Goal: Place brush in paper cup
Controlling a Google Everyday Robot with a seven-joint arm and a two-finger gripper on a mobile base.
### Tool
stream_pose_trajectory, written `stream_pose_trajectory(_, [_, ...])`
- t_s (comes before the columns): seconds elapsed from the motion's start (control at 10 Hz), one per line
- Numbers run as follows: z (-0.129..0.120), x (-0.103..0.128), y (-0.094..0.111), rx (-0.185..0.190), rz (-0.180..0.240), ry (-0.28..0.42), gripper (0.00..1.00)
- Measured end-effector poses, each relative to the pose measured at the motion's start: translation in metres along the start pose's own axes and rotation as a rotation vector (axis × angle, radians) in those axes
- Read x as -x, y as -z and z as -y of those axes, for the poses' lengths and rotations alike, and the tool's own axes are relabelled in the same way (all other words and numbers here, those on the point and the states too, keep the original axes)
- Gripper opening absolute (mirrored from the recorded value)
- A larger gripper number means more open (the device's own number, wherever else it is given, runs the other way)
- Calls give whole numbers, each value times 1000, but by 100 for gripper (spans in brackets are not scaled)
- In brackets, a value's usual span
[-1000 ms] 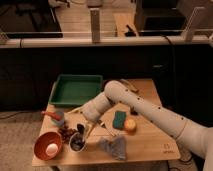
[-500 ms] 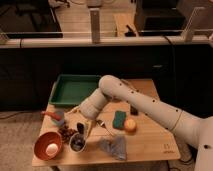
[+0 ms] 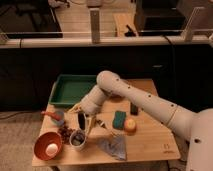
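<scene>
The gripper [image 3: 85,123] hangs just over the small white paper cup [image 3: 77,140], jaws apart around the slim black stick-like brush [image 3: 81,120], upright because its tip apparently sits inside.

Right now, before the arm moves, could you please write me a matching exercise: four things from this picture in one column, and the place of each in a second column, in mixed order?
Things:
1. green tray
2. orange bowl
3. green sponge
4. gripper

Places:
A. next to the orange fruit
B. low over the table, just behind the paper cup
C. front corner of the table, left in the picture
D. back of the table, left in the picture

Pairs: 1-D, 2-C, 3-A, 4-B
</scene>
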Motion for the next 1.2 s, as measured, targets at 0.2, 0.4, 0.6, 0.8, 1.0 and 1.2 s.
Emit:
stream_pose_trajectory(0.2, [13,4,2,34,-14,12,80])
stream_pose_trajectory(0.4, [20,8,3,53,-25,19,80])
stream_pose_trajectory(0.6, [19,10,6,63,-47,29,80])
stream_pose_trajectory(0.8, [15,12,11,69,-73,44,80])
stream_pose_trajectory(1.0, [13,13,12,72,-83,53,80])
stream_pose_trajectory(1.2, [14,14,12,73,-83,55,80])
